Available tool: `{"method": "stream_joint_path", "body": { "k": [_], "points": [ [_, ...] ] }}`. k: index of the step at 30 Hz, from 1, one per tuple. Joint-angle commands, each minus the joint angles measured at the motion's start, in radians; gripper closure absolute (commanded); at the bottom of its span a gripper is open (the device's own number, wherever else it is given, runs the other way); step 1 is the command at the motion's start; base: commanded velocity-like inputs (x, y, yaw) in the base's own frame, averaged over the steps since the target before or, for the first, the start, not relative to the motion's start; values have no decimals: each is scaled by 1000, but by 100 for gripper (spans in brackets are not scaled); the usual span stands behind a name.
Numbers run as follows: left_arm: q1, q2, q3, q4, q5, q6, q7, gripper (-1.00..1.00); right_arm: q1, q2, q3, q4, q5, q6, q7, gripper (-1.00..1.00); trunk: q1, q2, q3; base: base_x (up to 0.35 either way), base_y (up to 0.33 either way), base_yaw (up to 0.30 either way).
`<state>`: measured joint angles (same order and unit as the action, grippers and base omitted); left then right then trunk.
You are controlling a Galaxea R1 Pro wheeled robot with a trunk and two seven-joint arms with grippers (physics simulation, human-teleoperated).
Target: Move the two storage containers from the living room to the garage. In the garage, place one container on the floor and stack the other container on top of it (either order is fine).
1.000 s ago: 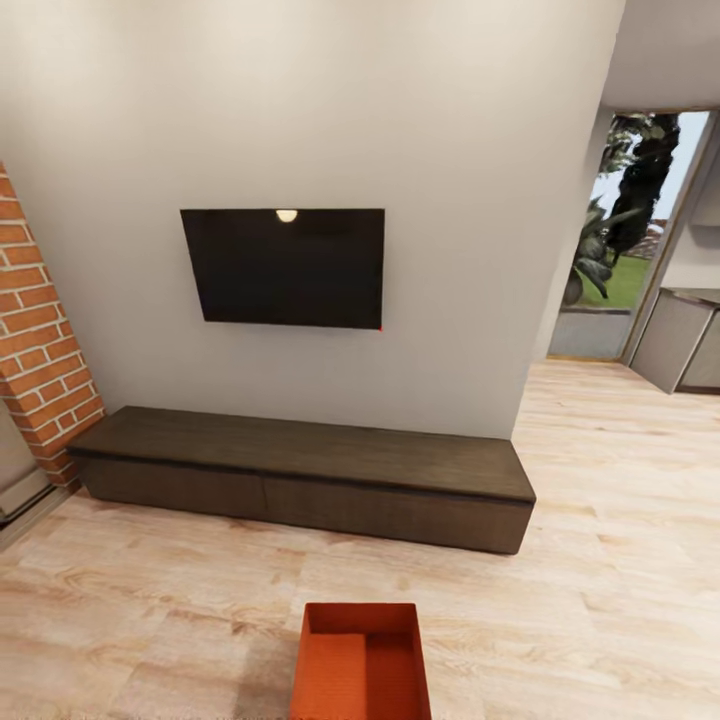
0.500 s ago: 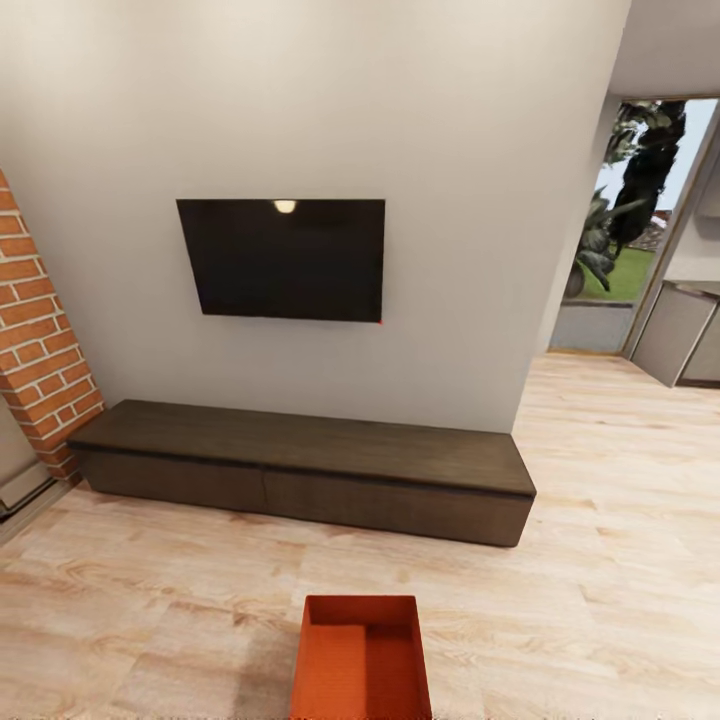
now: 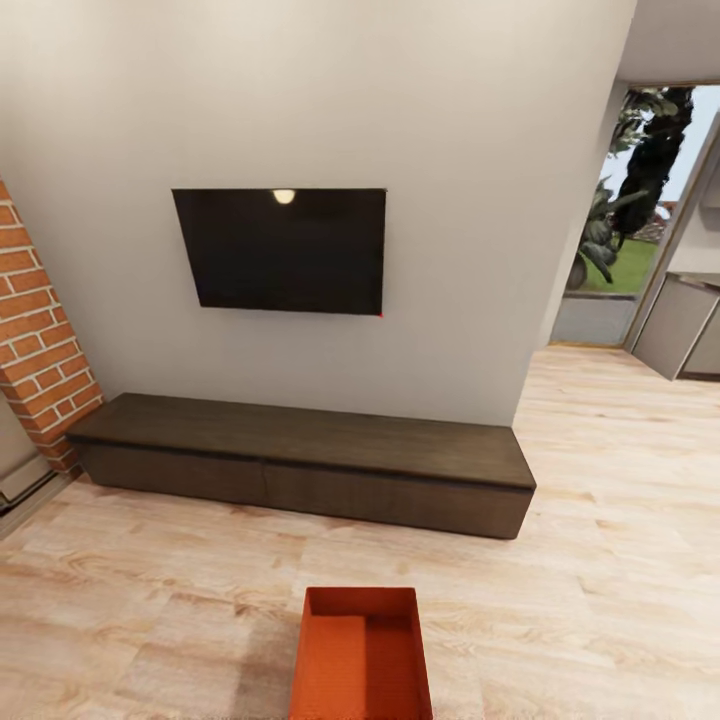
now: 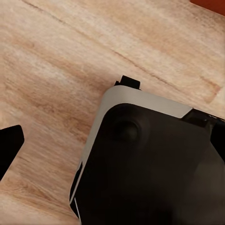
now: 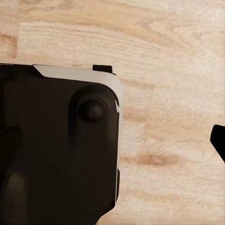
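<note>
One orange-red open-top storage container point(image 3: 362, 655) sits on the light wood plank floor point(image 3: 150, 620) of the living room, at the bottom middle of the head view, its near end cut off by the frame edge. A corner of orange-red point(image 4: 209, 3) shows in the left wrist view. My left gripper point(image 4: 112, 145) hangs over the planks, open, with a black fingertip point(image 4: 9, 145) at the picture's edge and nothing between the fingers. My right gripper point(image 5: 112, 140) is likewise open and empty, one fingertip point(image 5: 219, 140) showing.
A long low dark bench point(image 3: 300, 460) runs along the wall under a black TV point(image 3: 280, 250). A red brick fireplace point(image 3: 35, 330) stands at the left. At the right, an opening point(image 3: 640, 220) leads past a grey counter point(image 3: 690, 325). My black base point(image 4: 150, 164) sits under both wrists.
The whole head view has shifted: the camera has tilted down a little, so the TV looks larger and the container sits slightly higher in the picture. Nothing in the room has moved.
</note>
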<state>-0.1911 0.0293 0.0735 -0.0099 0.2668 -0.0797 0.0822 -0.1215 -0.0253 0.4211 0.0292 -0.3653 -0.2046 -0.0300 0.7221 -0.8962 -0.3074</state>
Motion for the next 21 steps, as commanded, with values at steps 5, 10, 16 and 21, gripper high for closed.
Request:
{"method": "stream_joint_path", "body": {
  "k": [5,10,16,21],
  "points": [
    [-1,0,7,1,0,-3,1,-100,-1,1,9,3,-7,-6,-1,-100,0,-1,-9,0,0,0],
    [-1,0,7,1,0,-3,1,-100,-1,-2,5,3,-9,-5,-1,-100,0,-1,-17,0,0,0],
    [-1,0,7,1,0,-3,1,-100,-1,1,8,3,-8,-5,-1,-100,0,-1,-27,0,0,0],
    [-1,0,7,1,0,-3,1,-100,-1,-1,8,3,-7,-5,-1,-100,0,-1,-35,0,0,0]
  ]
}}
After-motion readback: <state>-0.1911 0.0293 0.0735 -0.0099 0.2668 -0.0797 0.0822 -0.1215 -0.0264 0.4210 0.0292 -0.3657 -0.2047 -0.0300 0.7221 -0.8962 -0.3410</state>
